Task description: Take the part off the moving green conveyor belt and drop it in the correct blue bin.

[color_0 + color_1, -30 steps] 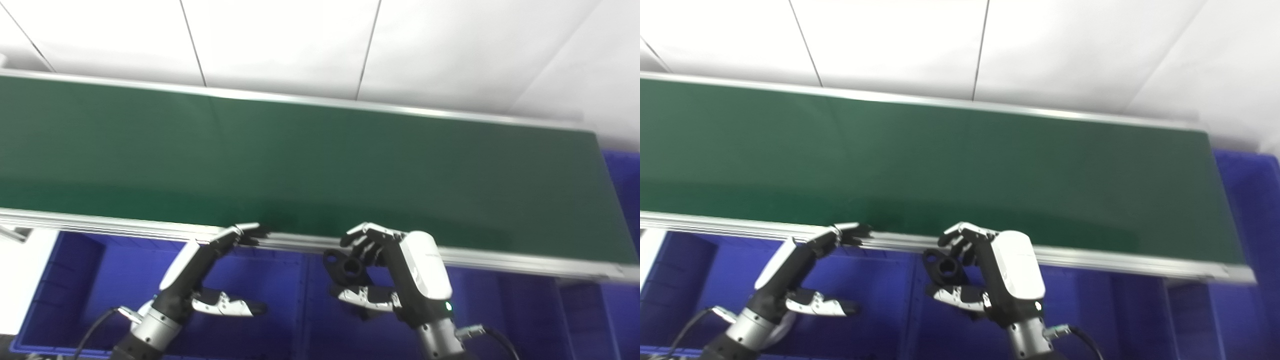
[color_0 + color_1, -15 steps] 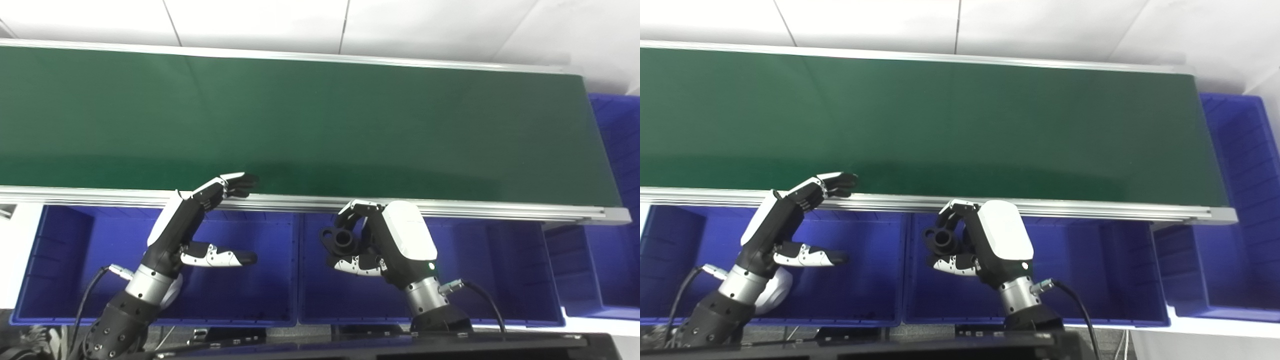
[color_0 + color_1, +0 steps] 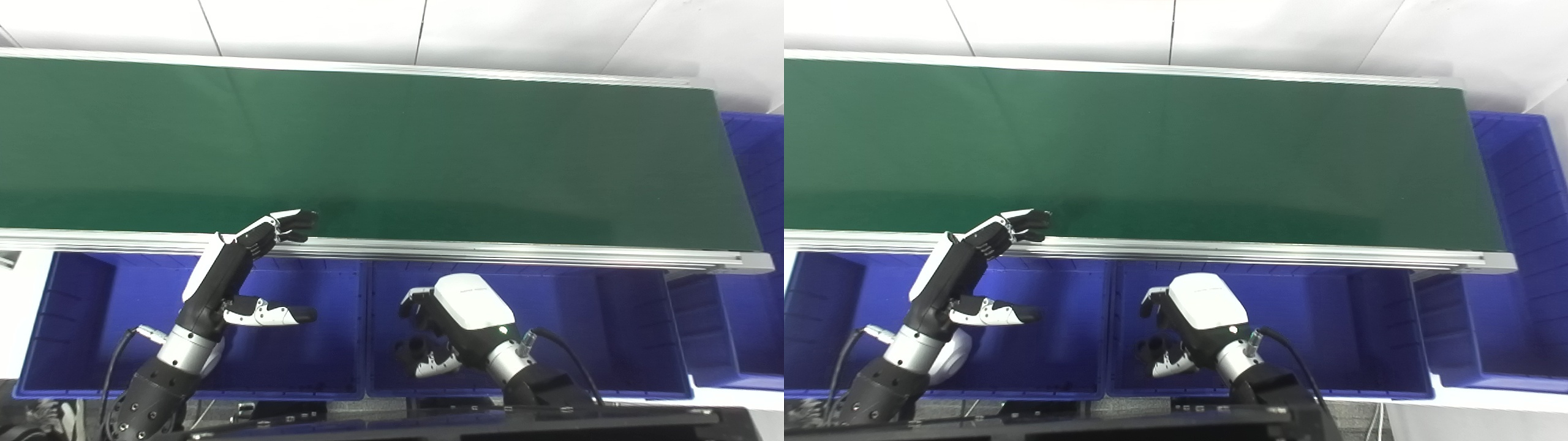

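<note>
Holding the black part (image 3: 409, 354) clamped in my right hand (image 3: 456, 324) low inside the lower-centre blue bin (image 3: 612, 318), I am judging release is next, while my left hand (image 3: 245, 269) is hanging spread and empty.

1. The green conveyor belt (image 3: 392, 147) runs across the whole view from left to right, its surface bare
2. A silver metal rail (image 3: 490, 252) edges its near side, and a thinner one (image 3: 367, 66) its far side
3. Three blue bins sit below the near rail: a left bin (image 3: 79, 318), a middle bin (image 3: 600, 318) and a right bin (image 3: 1519, 257) past the belt's right end
4. White floor tiles (image 3: 306, 24) lie beyond the belt
</note>
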